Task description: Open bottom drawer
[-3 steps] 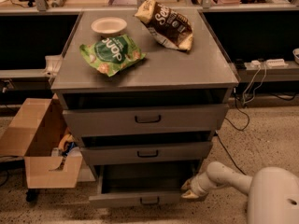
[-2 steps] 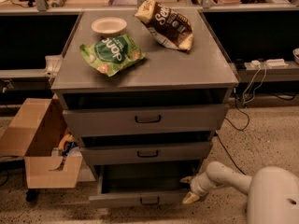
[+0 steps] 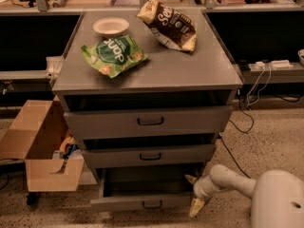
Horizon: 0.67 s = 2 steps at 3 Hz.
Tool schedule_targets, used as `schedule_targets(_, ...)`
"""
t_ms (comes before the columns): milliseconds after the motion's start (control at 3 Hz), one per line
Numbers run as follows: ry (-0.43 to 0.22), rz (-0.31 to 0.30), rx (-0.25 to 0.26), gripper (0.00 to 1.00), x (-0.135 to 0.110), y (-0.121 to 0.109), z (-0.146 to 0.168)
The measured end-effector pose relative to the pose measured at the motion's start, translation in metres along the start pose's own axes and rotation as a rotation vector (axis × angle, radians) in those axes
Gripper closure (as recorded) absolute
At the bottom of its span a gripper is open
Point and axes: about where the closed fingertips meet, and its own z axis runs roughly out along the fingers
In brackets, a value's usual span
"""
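Bottom grey metal drawer (image 3: 118, 203) sits part-open, lower centre; pincer (image 3: 193, 194) at its right end, spread, empty. Risk: a finger snags the front panel.

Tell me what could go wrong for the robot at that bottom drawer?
The gripper sits at the bottom drawer's right end, fingers open, not on its handle, so it might slip off or drag the drawer crooked. All three drawers are partly out, so the cabinet might lean forward.
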Motion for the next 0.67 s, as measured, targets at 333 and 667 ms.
schedule_targets(333,-0.002,-0.008,-0.014,0.0,0.001,0.003,0.005)
schedule_targets(667,0.005,-0.076,-0.061,0.0,-0.001,0.019,0.01)
